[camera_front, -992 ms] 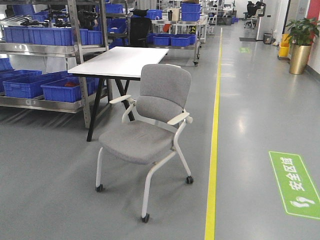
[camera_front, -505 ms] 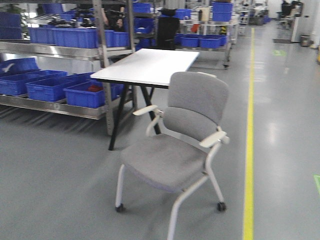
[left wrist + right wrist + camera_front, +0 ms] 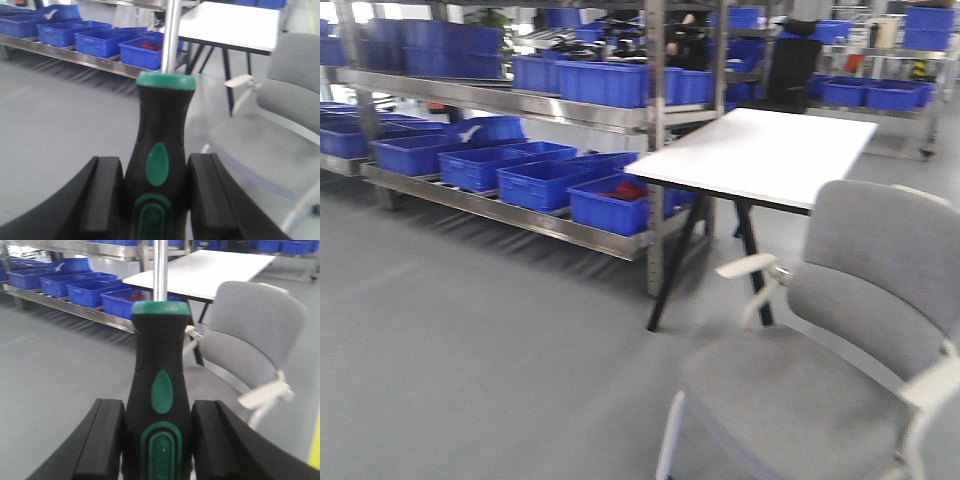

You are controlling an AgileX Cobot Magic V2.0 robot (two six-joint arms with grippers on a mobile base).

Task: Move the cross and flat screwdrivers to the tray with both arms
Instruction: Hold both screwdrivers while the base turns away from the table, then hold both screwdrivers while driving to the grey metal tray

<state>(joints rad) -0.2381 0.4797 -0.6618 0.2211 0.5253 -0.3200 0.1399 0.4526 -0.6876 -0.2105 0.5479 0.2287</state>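
Shop floor [image 3: 470,350], blue bins [image 3: 610,205] on racks upper left, white table [image 3: 770,155] right. Clamped by the handle in left gripper [image 3: 156,195], one screwdriver [image 3: 162,150]; in right gripper [image 3: 156,440], the other screwdriver [image 3: 161,375]; shafts pointing up-frame. No tray in view; nearer arm untellable.

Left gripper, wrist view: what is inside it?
A screwdriver, black handle with green accents, sits between the fingers of the left gripper. Its tip is out of frame, so cross or flat cannot be told.

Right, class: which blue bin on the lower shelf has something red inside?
The end bin beside the white table; red contents show inside it, while the other bins show none.
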